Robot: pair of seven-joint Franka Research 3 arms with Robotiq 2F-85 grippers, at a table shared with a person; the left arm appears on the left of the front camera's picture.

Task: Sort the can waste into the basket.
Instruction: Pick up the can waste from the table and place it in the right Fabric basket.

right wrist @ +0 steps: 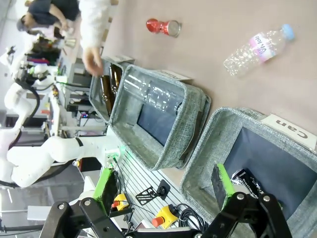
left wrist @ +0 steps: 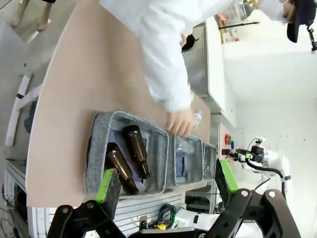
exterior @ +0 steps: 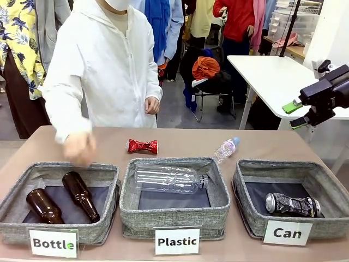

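Red can [exterior: 142, 146]: lies on its side on the table [exterior: 180, 143], long axis left to right, just behind the Plastic bin [exterior: 174, 218]. Dark can [exterior: 292, 204]: lies flat inside the Can basket [exterior: 275, 164], long axis also left to right, round end toward the robot's left. Small clear bottle [exterior: 225, 149]: lies slantwise behind the gap between those two containers. Right gripper [exterior: 295, 114]: hangs off the table's right side, jaws apart, empty. Left gripper [left wrist: 167, 181]: jaws wide, empty. Person's hand [exterior: 79, 147]: blurred over the Bottle bin [exterior: 60, 169].
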